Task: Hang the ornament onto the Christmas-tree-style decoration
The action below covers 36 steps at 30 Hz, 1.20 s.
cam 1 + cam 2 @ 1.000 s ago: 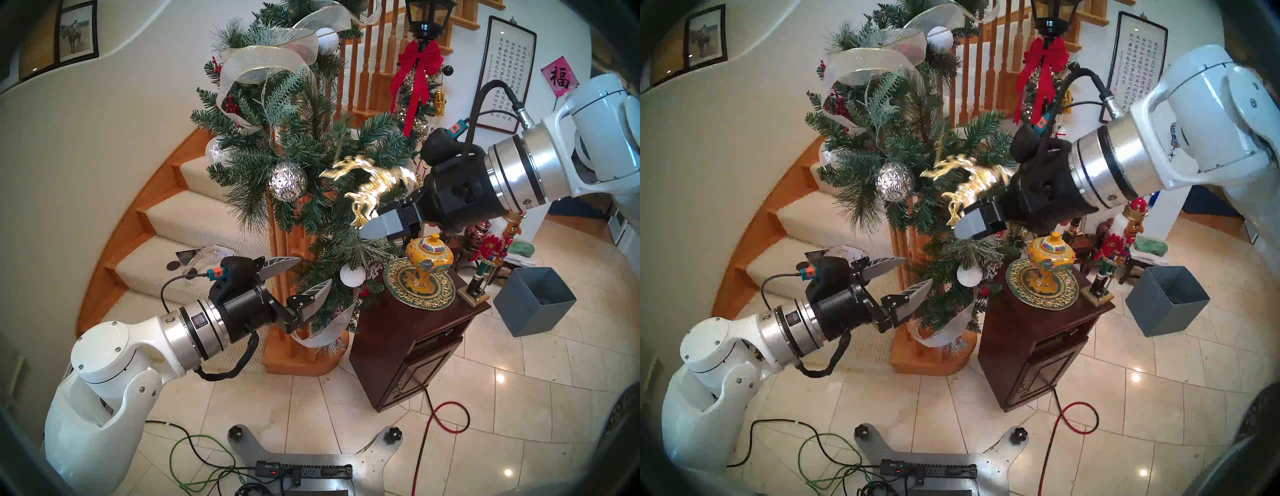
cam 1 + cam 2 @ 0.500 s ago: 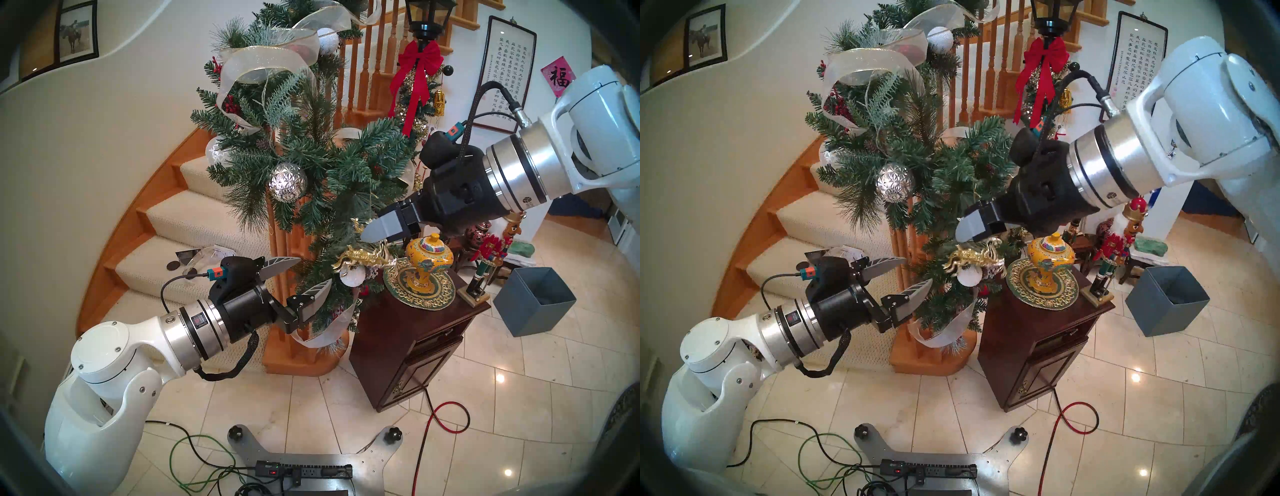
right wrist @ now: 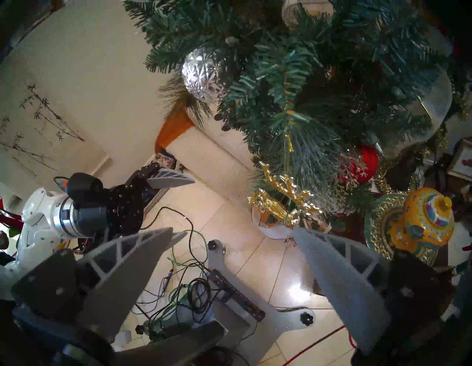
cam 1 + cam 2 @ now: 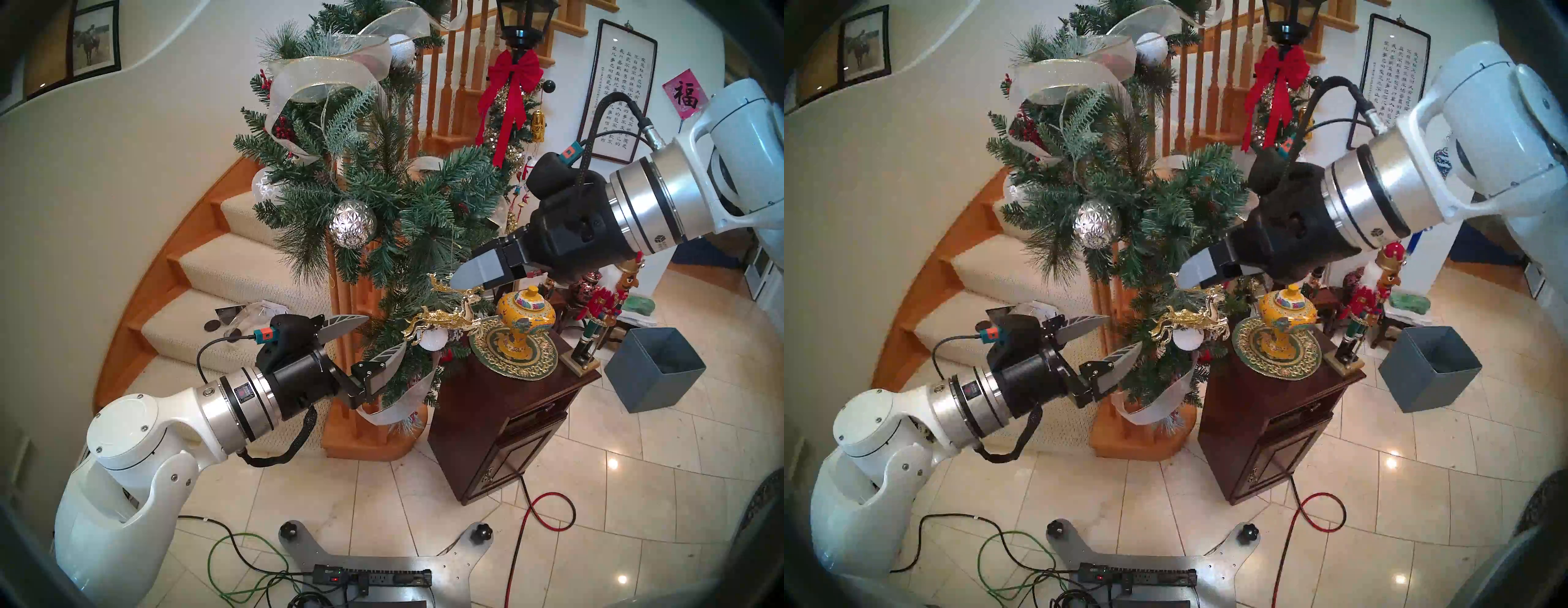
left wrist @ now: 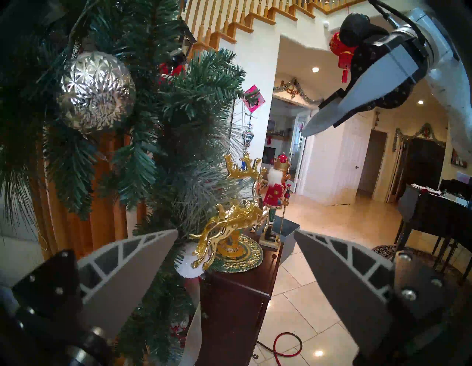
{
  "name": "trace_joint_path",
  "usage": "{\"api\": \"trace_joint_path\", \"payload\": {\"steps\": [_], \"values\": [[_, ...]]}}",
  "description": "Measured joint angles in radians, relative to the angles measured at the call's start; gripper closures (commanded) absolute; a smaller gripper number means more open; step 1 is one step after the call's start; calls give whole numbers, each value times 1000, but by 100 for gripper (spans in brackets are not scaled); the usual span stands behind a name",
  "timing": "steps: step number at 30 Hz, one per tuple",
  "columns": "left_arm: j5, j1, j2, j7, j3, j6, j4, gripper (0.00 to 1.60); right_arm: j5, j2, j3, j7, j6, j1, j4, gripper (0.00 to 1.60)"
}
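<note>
The gold reindeer ornament (image 4: 441,314) (image 4: 1189,318) hangs by a thin string from a lower branch of the green pine garland (image 4: 382,191) (image 4: 1123,182), just above a white snowy ball. In the left wrist view the ornament (image 5: 227,225) dangles free beside the needles. My right gripper (image 4: 460,282) (image 3: 232,230) is open and empty, just above and right of the ornament (image 3: 281,202). The left gripper (image 4: 384,333) (image 5: 235,232) is open and empty too, low at the garland's left side, with the ornament just beyond its fingertips.
A dark wooden cabinet (image 4: 509,407) stands right of the garland, bearing a yellow jar (image 4: 524,322) and a nutcracker (image 4: 602,305). A grey box (image 4: 653,369) sits on the tile floor. Cables (image 4: 237,564) and a power strip lie at my base. Carpeted stairs rise behind.
The ornament has left the right gripper and dropped from beside its fingers to hang lower on the garland. The right gripper has barely moved. The left arm is unmoved.
</note>
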Motion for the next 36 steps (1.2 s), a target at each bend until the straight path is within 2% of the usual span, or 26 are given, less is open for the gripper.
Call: {"api": "trace_joint_path", "payload": {"steps": [8, 23, 36], "values": [[0, 0, 0, 0, 0, 0, 0, 0, 40, 20, 9, -61, 0, 14, -13, 0], [0, 0, 0, 0, 0, 0, 0, 0, 149, 43, 71, -171, 0, 50, 9, 0], [0, 0, 0, 0, 0, 0, 1, 0, 218, 51, 97, -225, 0, 61, 34, 0]]}}
